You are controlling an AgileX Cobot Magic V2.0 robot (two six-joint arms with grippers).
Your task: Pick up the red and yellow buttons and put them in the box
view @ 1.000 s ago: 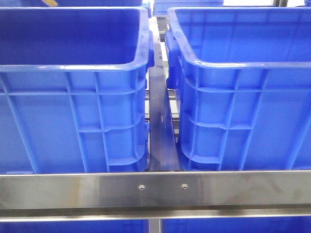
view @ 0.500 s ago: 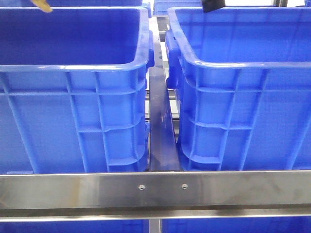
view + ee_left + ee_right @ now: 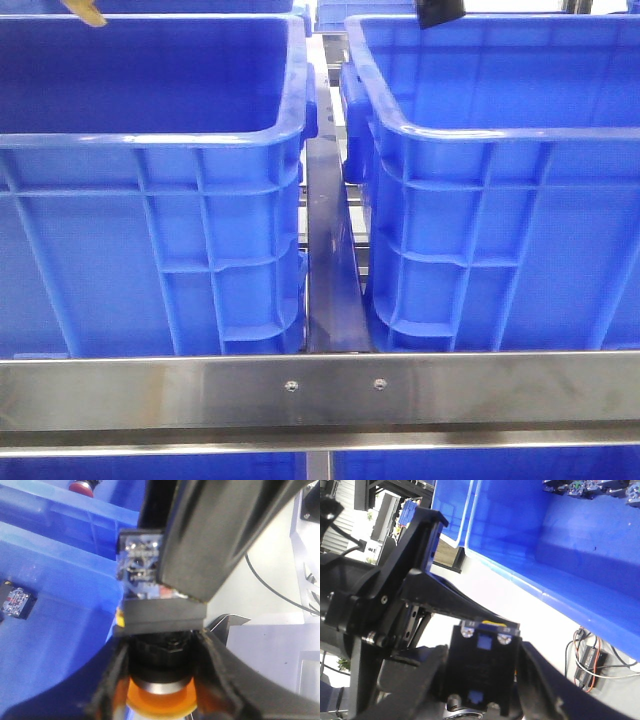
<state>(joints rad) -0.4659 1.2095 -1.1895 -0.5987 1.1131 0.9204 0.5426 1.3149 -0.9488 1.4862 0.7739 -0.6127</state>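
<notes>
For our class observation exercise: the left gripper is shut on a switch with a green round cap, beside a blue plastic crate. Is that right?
Not quite. In the left wrist view the left gripper is shut on a black-bodied push-button switch whose round cap is orange-yellow, not green. The blue plastic crate beside it is right.

Front view bright, even overhead light, sharp; soft glare streaks on the steel rail [image 3: 320, 390], highlights along the bin rims [image 3: 300, 110]. Both wrist views: close foreground blurred and dark, backgrounds overexposed white at right and lower centre, blue plastic saturated.
</notes>
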